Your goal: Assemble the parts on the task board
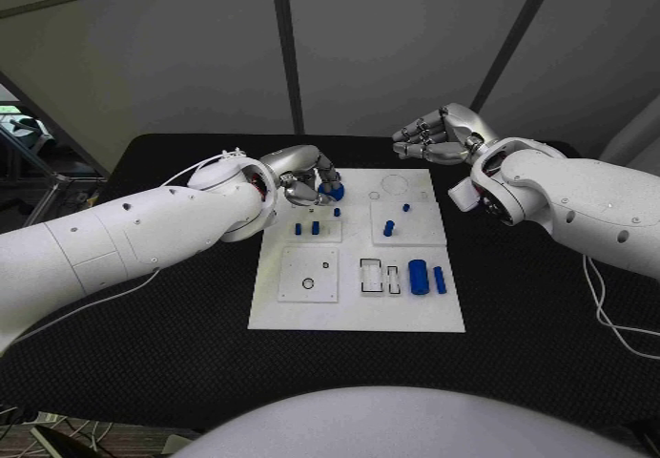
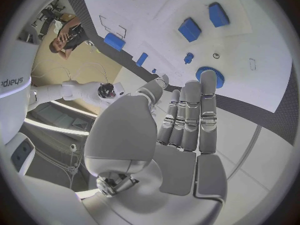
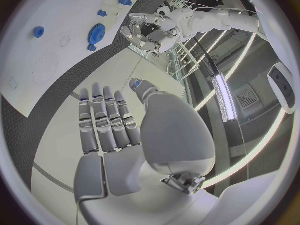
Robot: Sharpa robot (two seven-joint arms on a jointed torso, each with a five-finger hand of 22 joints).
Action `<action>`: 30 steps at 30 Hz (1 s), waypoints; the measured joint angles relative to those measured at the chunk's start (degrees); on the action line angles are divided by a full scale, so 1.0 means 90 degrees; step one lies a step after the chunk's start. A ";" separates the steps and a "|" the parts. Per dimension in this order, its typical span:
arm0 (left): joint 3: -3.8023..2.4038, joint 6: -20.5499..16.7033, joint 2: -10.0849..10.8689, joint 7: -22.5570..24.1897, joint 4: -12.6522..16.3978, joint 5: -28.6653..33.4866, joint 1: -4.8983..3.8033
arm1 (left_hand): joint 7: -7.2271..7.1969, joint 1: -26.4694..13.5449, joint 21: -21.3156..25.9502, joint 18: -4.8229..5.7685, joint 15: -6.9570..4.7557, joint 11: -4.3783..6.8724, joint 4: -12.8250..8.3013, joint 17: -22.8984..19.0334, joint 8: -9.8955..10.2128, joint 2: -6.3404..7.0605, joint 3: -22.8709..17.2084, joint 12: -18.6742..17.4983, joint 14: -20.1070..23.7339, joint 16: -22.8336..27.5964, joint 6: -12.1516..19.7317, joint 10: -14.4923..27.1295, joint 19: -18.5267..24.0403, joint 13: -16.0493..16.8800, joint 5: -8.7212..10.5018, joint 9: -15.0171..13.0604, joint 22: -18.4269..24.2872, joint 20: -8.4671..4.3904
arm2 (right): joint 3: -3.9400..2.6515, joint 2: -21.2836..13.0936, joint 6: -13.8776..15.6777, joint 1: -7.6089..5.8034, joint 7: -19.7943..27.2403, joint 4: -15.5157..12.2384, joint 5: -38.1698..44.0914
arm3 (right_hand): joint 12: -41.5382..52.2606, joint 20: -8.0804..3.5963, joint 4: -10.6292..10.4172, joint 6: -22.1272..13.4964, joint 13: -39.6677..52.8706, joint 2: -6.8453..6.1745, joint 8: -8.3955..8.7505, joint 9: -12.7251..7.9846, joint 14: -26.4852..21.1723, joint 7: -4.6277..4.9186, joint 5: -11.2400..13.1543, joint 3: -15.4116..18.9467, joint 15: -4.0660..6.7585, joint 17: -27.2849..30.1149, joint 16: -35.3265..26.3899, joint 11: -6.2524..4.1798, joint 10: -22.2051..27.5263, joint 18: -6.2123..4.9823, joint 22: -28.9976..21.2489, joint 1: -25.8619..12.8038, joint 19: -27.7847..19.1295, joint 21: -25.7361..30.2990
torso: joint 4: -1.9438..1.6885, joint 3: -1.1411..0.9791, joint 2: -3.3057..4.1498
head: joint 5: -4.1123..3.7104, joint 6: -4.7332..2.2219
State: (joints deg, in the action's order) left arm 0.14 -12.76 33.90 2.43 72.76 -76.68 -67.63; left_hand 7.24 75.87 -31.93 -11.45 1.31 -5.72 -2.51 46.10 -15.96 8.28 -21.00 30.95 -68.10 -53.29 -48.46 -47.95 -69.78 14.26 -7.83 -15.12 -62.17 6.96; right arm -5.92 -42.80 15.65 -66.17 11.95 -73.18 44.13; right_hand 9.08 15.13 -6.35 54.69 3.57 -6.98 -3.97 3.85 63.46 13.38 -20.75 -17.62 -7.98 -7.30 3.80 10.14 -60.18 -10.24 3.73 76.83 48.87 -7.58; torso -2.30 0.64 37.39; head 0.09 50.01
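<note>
The white task board [image 1: 358,305] lies in the middle of the black table. My left hand [image 1: 305,181] hovers over its far left corner, fingers straight and holding nothing. Just past its fingertips [image 2: 199,92] a blue gear [image 2: 209,76] lies flat on the board, also visible as the gear [image 1: 335,190] and the gear [image 3: 97,33]. Two blue blocks [image 1: 308,229], a blue peg [image 1: 389,227] and two blue cylinders [image 1: 428,278] rest on the board. My right hand [image 1: 438,134] hangs beyond the board's far right corner, empty, its fingers [image 3: 106,117] partly curled.
Rectangular slots [image 1: 380,277] and a small ring [image 1: 310,283] mark the board's near half. A white cable [image 1: 606,305] trails over the table on the right. Bare black table surrounds the board on all sides.
</note>
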 measured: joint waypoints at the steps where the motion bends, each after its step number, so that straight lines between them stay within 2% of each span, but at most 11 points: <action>1: 0.0008 -0.0007 -0.0040 0.0020 -0.0042 -0.0116 0.0011 | 0.0014 0.0000 -0.0177 0.0001 -0.0006 0.0013 0.0000 0.0069 0.0033 0.0000 0.0000 -0.0020 -0.0083 -0.0130 -0.0034 -0.0013 -0.0078 -0.0043 0.0000 0.0038 -0.0094 -0.0010 | 0.0000 0.0004 0.0001 0.0001 0.0001 0.0002 0.0005 | 0.0000 0.0000 0.0000 0.0000 0.0000 0.0000 0.0000 0.0000 0.0000 0.0000 0.0000 0.0000 0.0000 0.0000 0.0000 0.0000 0.0000 0.0000 0.0000 0.0000 0.0000 0.0000 | 0.0000 -0.0001 0.0001 | 0.0000 0.0000; 9: 0.0042 0.0023 -0.0356 0.0070 -0.0408 -0.0848 0.0063 | -0.0036 0.0026 -0.1439 -0.0001 -0.0052 0.0067 0.0065 0.0566 0.0221 0.0026 0.0065 -0.0141 -0.0593 -0.1010 -0.0218 -0.0185 -0.0578 -0.0324 -0.0001 0.0265 -0.0772 -0.0056 | 0.0000 0.0035 0.0008 0.0006 0.0008 0.0010 0.0030 | 0.0000 0.0000 0.0000 0.0000 0.0000 0.0000 0.0000 0.0000 0.0000 0.0000 0.0000 0.0000 0.0000 0.0000 0.0000 0.0000 0.0000 -0.0001 0.0000 0.0000 0.0000 0.0000 | 0.0005 -0.0006 0.0006 | -0.0011 0.0000; 15: 0.0048 0.0124 -0.0593 0.0069 -0.0671 -0.1117 0.0082 | -0.0034 0.0068 -0.2104 -0.0002 -0.0078 0.0087 0.0069 0.0847 0.0317 0.0032 0.0068 -0.0246 -0.0823 -0.1441 -0.0306 -0.0253 -0.0810 -0.0475 -0.0001 0.0377 -0.1129 -0.0077 | 0.0000 0.0071 0.0010 0.0008 0.0010 0.0017 0.0044 | 0.0000 0.0000 0.0000 0.0000 0.0000 0.0000 0.0000 0.0000 0.0000 0.0000 0.0000 0.0000 0.0000 -0.0001 0.0000 0.0000 0.0000 0.0000 0.0000 0.0000 0.0000 0.0000 | 0.0008 -0.0008 0.0010 | -0.0008 0.0000; 23: 0.0051 0.0243 -0.0788 0.0060 -0.0915 -0.1316 0.0093 | -0.0020 0.0084 -0.2569 0.0000 -0.0089 0.0098 0.0088 0.1053 0.0389 0.0017 0.0049 -0.0321 -0.0967 -0.1722 -0.0339 -0.0335 -0.0972 -0.0569 -0.0002 0.0449 -0.1376 -0.0089 | 0.0000 0.0081 0.0010 0.0008 0.0010 0.0018 0.0055 | 0.0000 0.0000 0.0000 0.0000 0.0000 0.0000 0.0000 0.0000 0.0000 0.0000 0.0000 0.0000 0.0000 0.0006 0.0000 0.0000 0.0000 0.0000 0.0000 0.0000 0.0000 0.0000 | 0.0008 -0.0008 0.0012 | -0.0012 -0.0002; 30: 0.0051 0.0386 -0.0869 0.0037 -0.1059 -0.1411 0.0094 | -0.0025 0.0109 -0.2872 -0.0002 -0.0100 0.0100 0.0105 0.1252 0.0428 -0.0009 0.0032 -0.0362 -0.1138 -0.1947 -0.0427 -0.0399 -0.1074 -0.0631 -0.0002 0.0491 -0.1419 -0.0102 | 0.0000 0.0099 0.0010 0.0008 0.0010 0.0016 0.0059 | 0.0000 0.0000 0.0000 0.0000 0.0000 0.0000 0.0000 0.0000 0.0000 0.0000 0.0000 0.0000 0.0000 0.0005 0.0000 0.0000 0.0000 0.0000 0.0000 0.0000 0.0000 0.0000 | 0.0008 -0.0007 0.0013 | -0.0021 -0.0002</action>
State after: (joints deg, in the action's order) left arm 0.60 -9.29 26.08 2.76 63.23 -89.38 -66.78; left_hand 7.02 76.85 -57.78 -11.47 0.41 -4.82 -1.57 57.36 -12.12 8.20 -20.71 27.69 -78.35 -70.81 -52.30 -51.54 -79.44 8.58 -7.85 -10.70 -74.95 6.05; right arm -5.92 -41.91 15.74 -66.09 12.04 -73.03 44.66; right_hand 9.08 15.14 -6.35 54.69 3.57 -6.98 -3.98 3.85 63.47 13.38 -20.75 -17.62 -7.98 -7.25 3.80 10.13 -60.18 -10.24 3.73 76.83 48.86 -7.58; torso -2.22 0.58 37.51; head -0.09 49.99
